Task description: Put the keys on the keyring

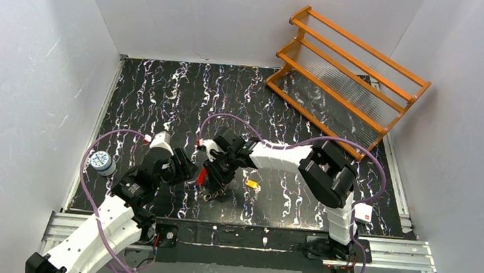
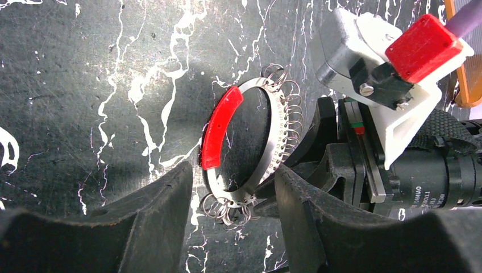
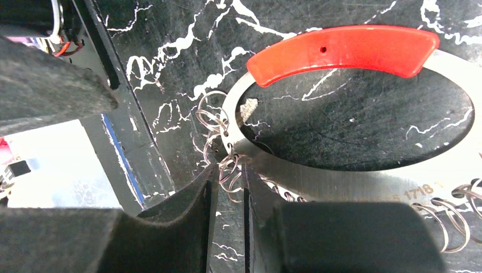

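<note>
With the keyring (image 2: 219, 128) lying by your empty left end effector (image 2: 234, 170) near the front edge of the worktop (image 1: 164, 90), pry a split ring (image 3: 209, 122) open with the narrow-set right end effector (image 3: 227, 176); the brass key (image 1: 252, 185) lies beside.

This is a robot laboratory cell, not a home or a shop. The table (image 1: 164, 90) has a black top with white marble veins. Plain white walls (image 1: 34, 59) stand on its left, far and right sides, like a box. Along the near edge of the table runs an aluminium rail (image 1: 270, 239). The left arm (image 1: 103, 223) and the right arm (image 1: 290, 157), both white and black, are bolted there side by side. Purple cables (image 1: 228, 117) loop from them above the table. At the far right corner of the table is an orange rack (image 1: 347, 73).
</note>
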Tool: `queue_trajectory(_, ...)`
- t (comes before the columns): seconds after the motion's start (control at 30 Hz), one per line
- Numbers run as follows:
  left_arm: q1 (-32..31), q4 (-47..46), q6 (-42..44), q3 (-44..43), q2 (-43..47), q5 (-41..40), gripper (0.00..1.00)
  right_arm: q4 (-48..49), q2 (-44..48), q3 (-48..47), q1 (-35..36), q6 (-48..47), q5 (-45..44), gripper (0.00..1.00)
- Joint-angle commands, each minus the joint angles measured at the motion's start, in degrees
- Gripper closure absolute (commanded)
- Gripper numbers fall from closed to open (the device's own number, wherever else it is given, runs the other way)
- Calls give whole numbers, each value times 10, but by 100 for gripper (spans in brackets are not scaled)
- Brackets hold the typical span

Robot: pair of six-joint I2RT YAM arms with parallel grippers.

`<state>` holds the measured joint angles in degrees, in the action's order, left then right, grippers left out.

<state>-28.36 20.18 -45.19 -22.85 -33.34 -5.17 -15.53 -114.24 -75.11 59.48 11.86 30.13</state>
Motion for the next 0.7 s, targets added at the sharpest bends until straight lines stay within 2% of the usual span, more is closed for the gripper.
queue_trajectory(0.0, -2, 3, 1, 11, -1, 1, 47, -25, 37, -18, 9, -6, -28, 71)
queue_trajectory(0.3, -3, -1, 2, 12, -2, 1, 46, -30, 52, -31, 28, 1, -54, 71)
queue_trajectory(0.67, -2, -5, 3, 14, -6, 1, 46, 19, 66, 6, 32, 85, -51, 71)
